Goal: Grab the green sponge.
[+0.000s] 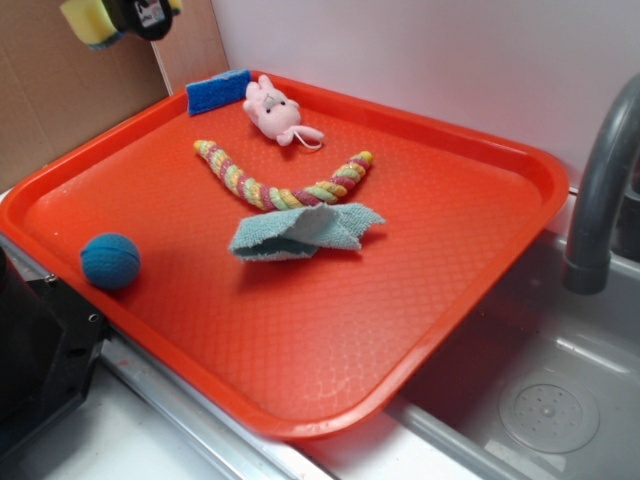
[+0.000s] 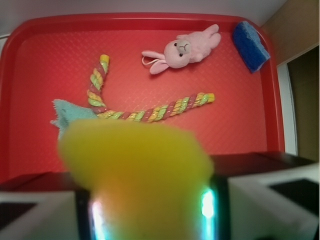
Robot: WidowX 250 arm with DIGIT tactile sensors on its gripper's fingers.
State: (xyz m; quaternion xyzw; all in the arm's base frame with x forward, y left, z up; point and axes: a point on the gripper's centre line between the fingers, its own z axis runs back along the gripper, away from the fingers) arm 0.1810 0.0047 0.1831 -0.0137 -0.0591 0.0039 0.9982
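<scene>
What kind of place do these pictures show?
Probably a kitchen sink area set up for robot tests. A grey faucet stands over a steel sink basin with a drain, and an orange tray of toys sits beside it. The gripper holds the green sponge above.

The green sponge (image 1: pixel 92 22) is a yellow foam block with a thin dark green scouring layer showing along its lower edge in the exterior view. It hangs in the air, clamped in the pincer (image 1: pixel 135 15), high above the far left corner of the red tray (image 1: pixel 300 400) and clear of its surface. In the wrist view the sponge (image 2: pixel 137 170) is a blurred yellow mass with a rounded top, filling the lower middle between the pincer's two sides
</scene>
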